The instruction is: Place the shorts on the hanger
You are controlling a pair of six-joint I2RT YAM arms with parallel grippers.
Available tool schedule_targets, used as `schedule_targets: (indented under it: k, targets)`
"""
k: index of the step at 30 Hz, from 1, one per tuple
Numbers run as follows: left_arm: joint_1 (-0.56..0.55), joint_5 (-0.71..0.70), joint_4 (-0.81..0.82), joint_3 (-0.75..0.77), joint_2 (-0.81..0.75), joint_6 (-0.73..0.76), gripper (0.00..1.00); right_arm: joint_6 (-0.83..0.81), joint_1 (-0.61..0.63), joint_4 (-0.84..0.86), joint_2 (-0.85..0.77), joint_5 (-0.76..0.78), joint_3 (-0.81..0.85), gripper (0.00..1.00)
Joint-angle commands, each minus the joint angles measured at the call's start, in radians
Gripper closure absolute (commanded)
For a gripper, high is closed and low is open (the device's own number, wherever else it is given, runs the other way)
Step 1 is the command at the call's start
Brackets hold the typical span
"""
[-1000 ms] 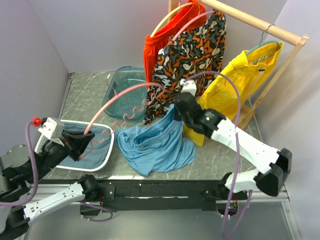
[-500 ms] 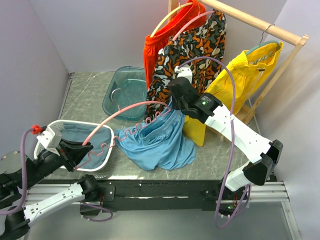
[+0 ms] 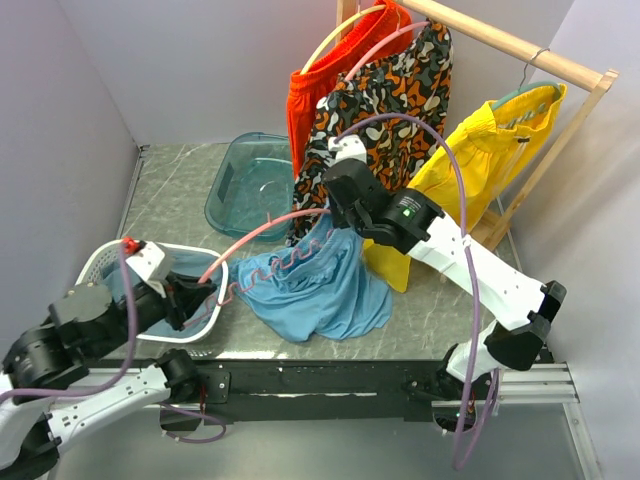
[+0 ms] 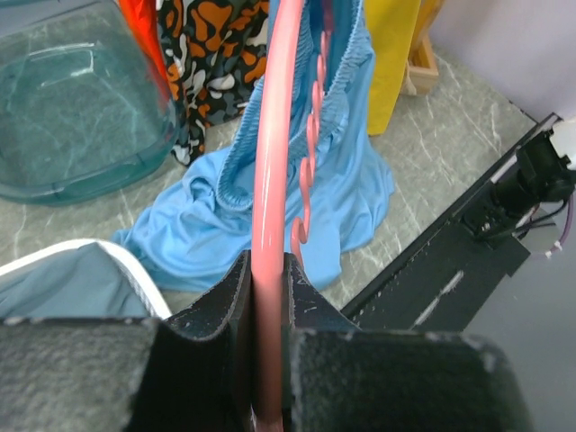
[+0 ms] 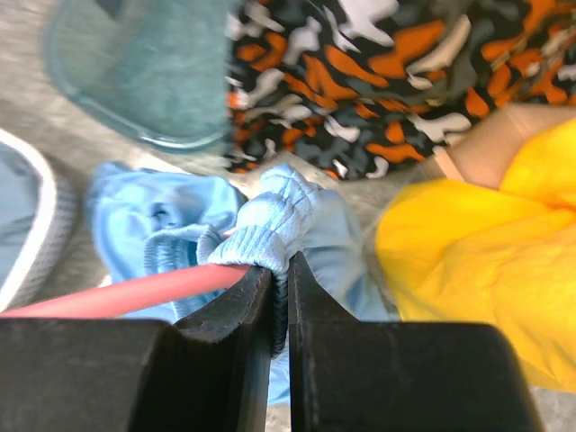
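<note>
A: Left gripper (image 4: 267, 297), state?
B: Clenched on the hanger (image 4: 270, 171). The thin pink bar is pinched between both fingers near one end, and the rest reaches out ahead of the tips toward the shorts (image 4: 346, 189).
A: Right gripper (image 5: 279, 286)?
B: Closed on a bunch of the gathered elastic waistband, right at its fingertips. The waistband is lifted. The legs hang below the gripper and pool on the table under it.
A: Do hanger and cloth meet?
B: The pink bar runs in from the side and ends at the fold just above the right tips. They are touching. Whether the bar is threaded inside the waist, I cannot tell.
A: How will they handle?
B: The shorts look light and limp and sag from whatever point is pinched. The elastic is the thickest, least slippery part, so the waistband is the place to hold. The hanger looks light and springy and likely flexes when held at one end. Its wavy bar should catch fabric. The smooth arm may let it slide.
A: Neighbours?
B: The yellow shorts (image 5: 486, 270) hang just beside the right gripper, a possible snag.
</note>
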Motion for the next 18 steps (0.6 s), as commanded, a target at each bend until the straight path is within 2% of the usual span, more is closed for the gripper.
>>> schedule_targets:
  k: [1, 5, 12, 15, 18]
  targets:
    - [0.047, 0.06, 0.244, -0.064, -0.012, 0.025, 0.99, -0.017, 0.061, -0.04, 0.024, 0.011, 0.172, 1.0]
    - [0.088, 0.086, 0.38, -0.155, -0.076, 0.014, 0.99, 0.004, 0.126, -0.052, 0.039, -0.055, 0.232, 1.0]
    - [0.114, 0.098, 0.54, -0.299, -0.104, -0.058, 0.99, 0.04, 0.132, 0.043, -0.008, -0.073, 0.043, 0.99]
    - [0.114, 0.097, 0.612, -0.368, -0.123, -0.103, 0.99, 0.037, 0.133, 0.095, -0.033, -0.127, -0.001, 0.98]
    - [0.113, 0.137, 0.652, -0.408, -0.152, -0.107, 0.99, 0.043, 0.138, 0.093, -0.03, -0.146, 0.024, 0.97]
